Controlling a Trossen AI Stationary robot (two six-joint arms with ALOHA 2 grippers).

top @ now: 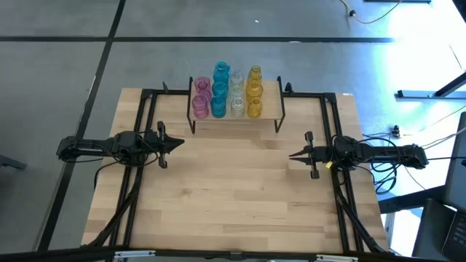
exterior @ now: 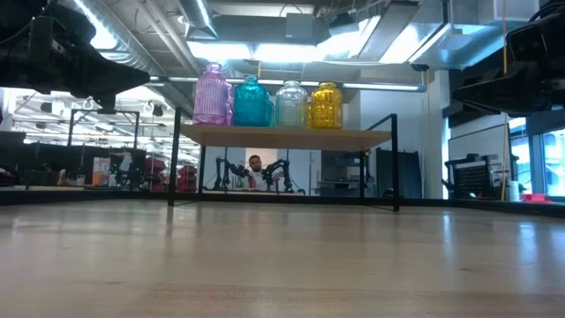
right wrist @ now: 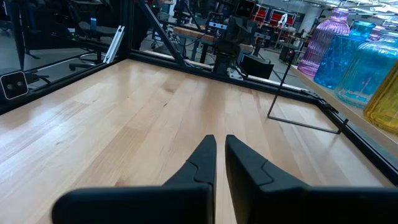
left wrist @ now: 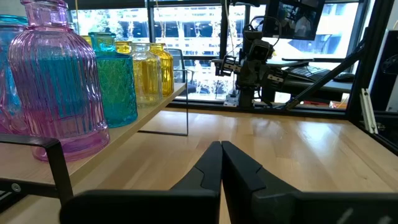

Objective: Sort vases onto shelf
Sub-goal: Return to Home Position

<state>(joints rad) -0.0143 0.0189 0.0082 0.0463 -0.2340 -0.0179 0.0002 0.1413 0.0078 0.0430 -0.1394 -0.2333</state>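
The shelf [top: 271, 98] stands on thin black legs at the table's far middle. On its board stand the vases in four colour rows: pink [top: 201, 97], teal [top: 220, 91], clear [top: 237, 94] and yellow [top: 254, 92]. The low view shows the front ones side by side, pink [exterior: 212, 95] to yellow [exterior: 326, 106]. My left gripper [top: 182, 143] hangs shut at the table's left, pointing level toward the middle, with the pink vase [left wrist: 56, 81] beside it. My right gripper [top: 291, 155] hangs shut at the table's right, facing the left one. Neither holds anything.
A black metal frame [top: 145, 116] runs along the table's left, right and far sides. Bare wooden tabletop [top: 233, 189] lies between the two arms and toward the near edge. Beyond the table a person [exterior: 254, 166] shows under the shelf in the low view.
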